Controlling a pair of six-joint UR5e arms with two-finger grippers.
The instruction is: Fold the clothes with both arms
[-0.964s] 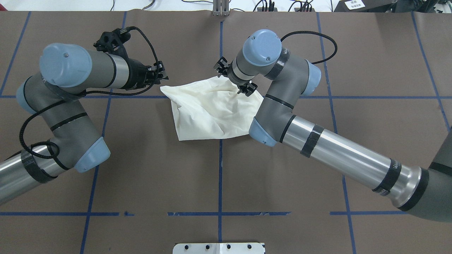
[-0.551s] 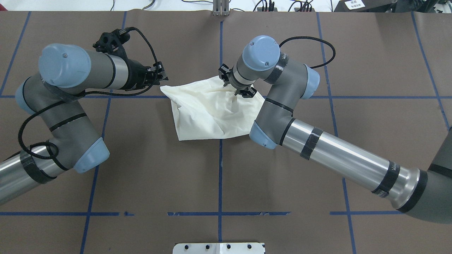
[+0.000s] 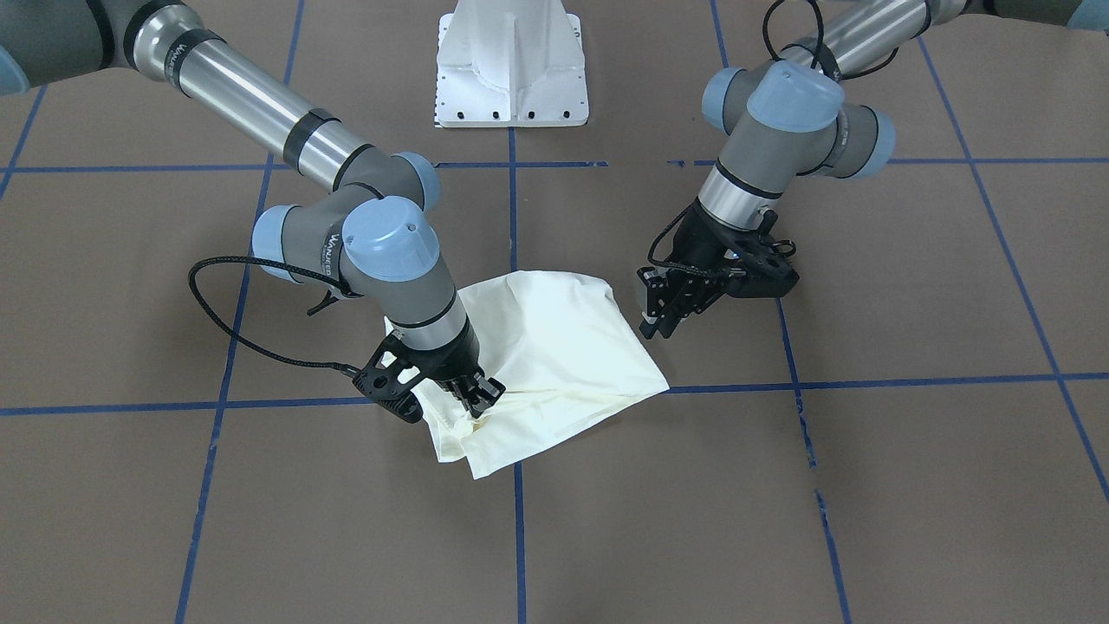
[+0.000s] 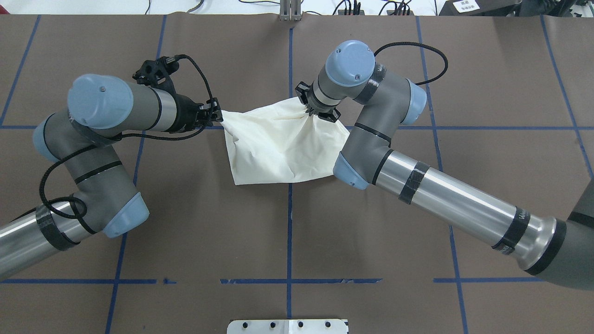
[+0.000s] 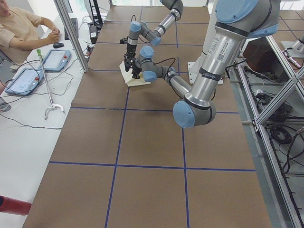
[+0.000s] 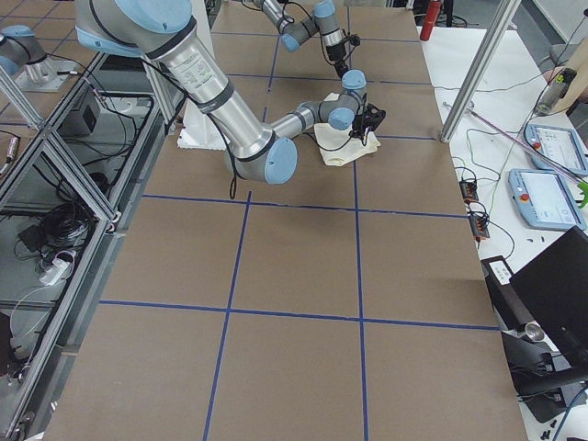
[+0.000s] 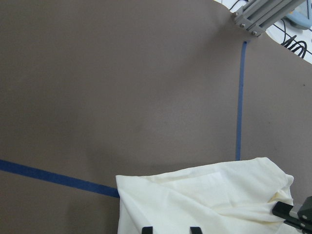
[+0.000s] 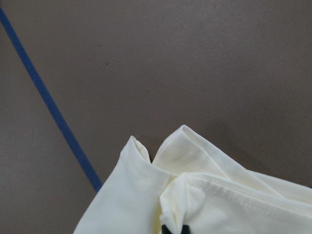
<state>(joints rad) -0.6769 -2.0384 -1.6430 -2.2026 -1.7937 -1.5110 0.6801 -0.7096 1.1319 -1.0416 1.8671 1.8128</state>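
The cream shirt (image 4: 278, 148) lies bunched, plain side up, on the brown table near its middle; it also shows in the front view (image 3: 563, 347). My right gripper (image 4: 317, 110) is shut on a gathered fold at the shirt's far edge, and the cloth puckers toward it. The right wrist view shows that fold (image 8: 219, 204) bunched at the fingertips. My left gripper (image 4: 217, 114) is open over the shirt's far left corner. In the front view it (image 3: 657, 316) hovers well above that corner. The left wrist view shows cloth (image 7: 209, 200) below the spread fingertips (image 7: 146, 229).
The white pedestal base (image 3: 511, 69) stands at the robot's side of the table. Blue tape lines (image 4: 288, 222) grid the brown surface. An aluminium post (image 4: 290, 9) stands at the far edge. An operator (image 5: 19, 28) sits at a side desk with tablets (image 5: 54, 59).
The left gripper moved down a little, from beside the shirt to over its far left corner. The right gripper shifted slightly right and gathered the cloth, which now puckers toward it.
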